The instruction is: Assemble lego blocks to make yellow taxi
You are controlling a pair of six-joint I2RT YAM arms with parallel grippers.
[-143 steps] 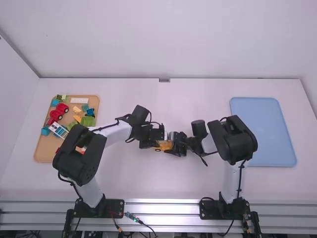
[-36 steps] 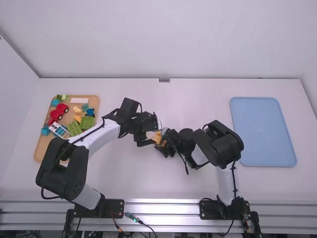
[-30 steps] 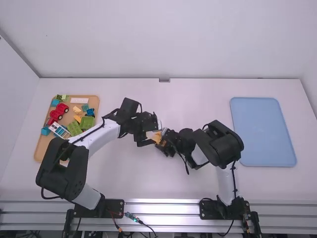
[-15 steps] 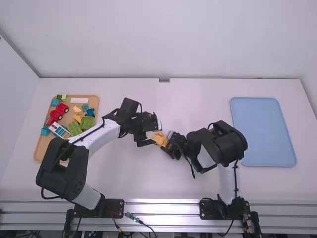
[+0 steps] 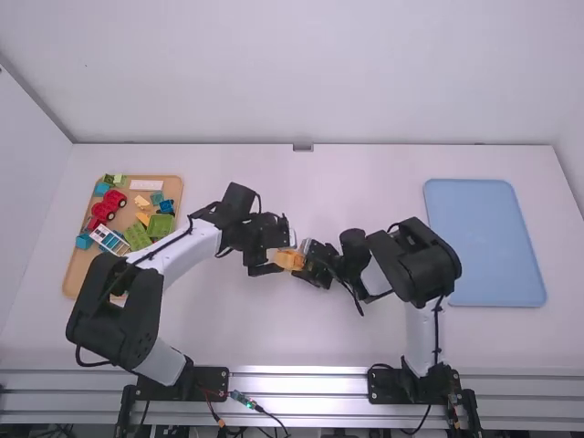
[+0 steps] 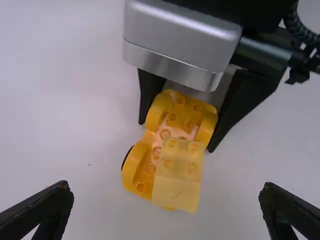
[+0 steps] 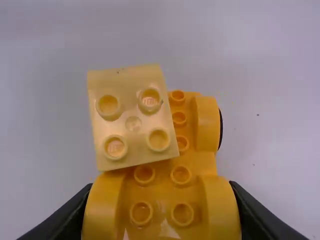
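Yellow taxi [image 5: 290, 260], a partly assembled toy of plastic blocks, lies between the two grippers, over the middle part of the white table [image 5: 228, 338]. Its long orange-yellow studded base [image 7: 162, 192] has rounded wheel arches along both sides. The black right gripper [image 5: 304, 261] grasps one end of that base, a finger against each side. The black left gripper [image 5: 277, 258] has its fingers spread wide, released, near the other end. A pale yellow, square four-stud block [image 7: 131, 122] is askew on the base, overhanging one side; whether it is pressed down I cannot tell. A black wheel [image 7: 220, 130] peeks out as a thin dark edge beside one arch. The gripped end is cut off by the right wrist view's bottom edge, and the grippers partly cover the toy in the high view.
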